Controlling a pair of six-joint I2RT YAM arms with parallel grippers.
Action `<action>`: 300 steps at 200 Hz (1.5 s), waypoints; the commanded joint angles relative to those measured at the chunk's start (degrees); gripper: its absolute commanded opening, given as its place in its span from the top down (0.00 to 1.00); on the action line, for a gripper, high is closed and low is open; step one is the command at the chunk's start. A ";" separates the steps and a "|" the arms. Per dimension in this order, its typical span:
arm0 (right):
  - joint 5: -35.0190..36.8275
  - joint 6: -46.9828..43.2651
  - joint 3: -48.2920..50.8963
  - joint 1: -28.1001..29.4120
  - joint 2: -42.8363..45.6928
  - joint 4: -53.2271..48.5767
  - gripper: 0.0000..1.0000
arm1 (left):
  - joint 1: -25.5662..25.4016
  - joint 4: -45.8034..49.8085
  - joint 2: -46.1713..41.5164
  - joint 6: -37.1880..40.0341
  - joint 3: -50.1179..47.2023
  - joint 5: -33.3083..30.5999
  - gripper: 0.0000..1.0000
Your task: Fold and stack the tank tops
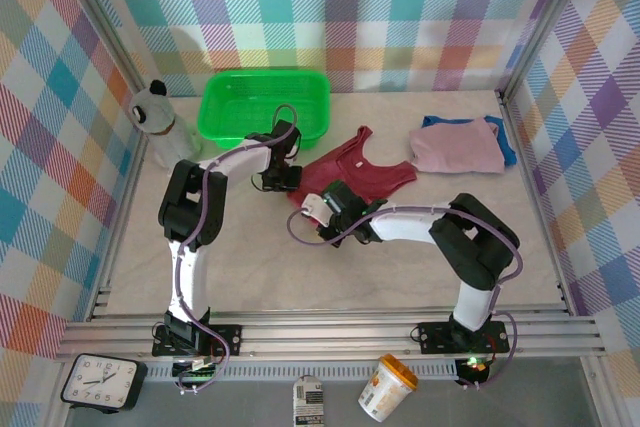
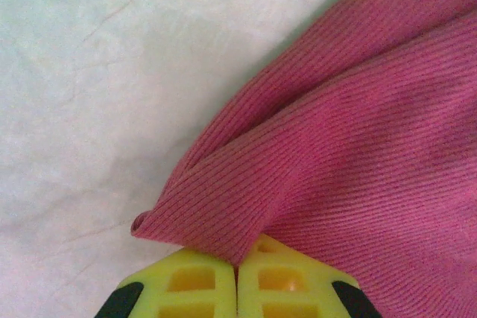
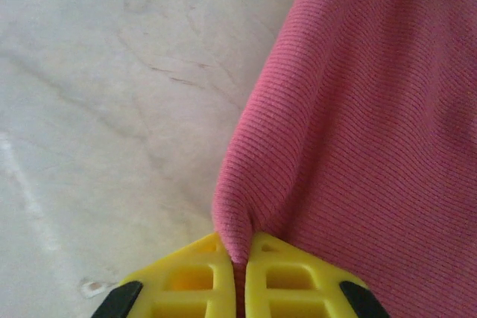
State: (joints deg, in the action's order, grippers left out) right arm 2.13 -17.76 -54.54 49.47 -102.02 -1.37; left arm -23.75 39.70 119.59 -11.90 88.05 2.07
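The left tool [image 2: 237, 267] and the right tool [image 3: 239, 260] are each pinching an edge of the dark red tank top [image 1: 360, 175], which is lying mid-way across the desk [image 1: 250, 267], near the green basket [image 1: 264, 105].

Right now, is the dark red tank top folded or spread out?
Spread out, not folded: the dark red tank top lies open, straps showing; the left gripper and right gripper each pinch its edge.
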 commanded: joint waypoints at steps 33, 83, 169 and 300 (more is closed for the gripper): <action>-7.76 6.94 -2.39 7.69 3.31 -9.05 0.97 | 3.80 10.72 -11.40 -0.05 -6.79 -8.24 1.00; -15.09 15.71 -5.79 12.84 6.00 -11.72 0.96 | 4.54 20.43 -24.54 -2.57 -11.53 -10.70 0.99; -29.46 33.51 -0.07 5.17 15.71 -7.88 0.96 | 3.82 25.96 -27.77 -6.73 -3.75 -5.63 0.99; -41.41 46.12 7.78 -15.60 12.91 0.63 0.95 | 0.28 28.21 1.38 -2.81 25.09 -2.64 0.96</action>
State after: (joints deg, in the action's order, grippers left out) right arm -35.29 26.63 -47.92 35.86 -87.61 0.27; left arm -23.66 67.59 117.56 -15.81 108.51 1.50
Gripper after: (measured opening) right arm 0.087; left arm 0.047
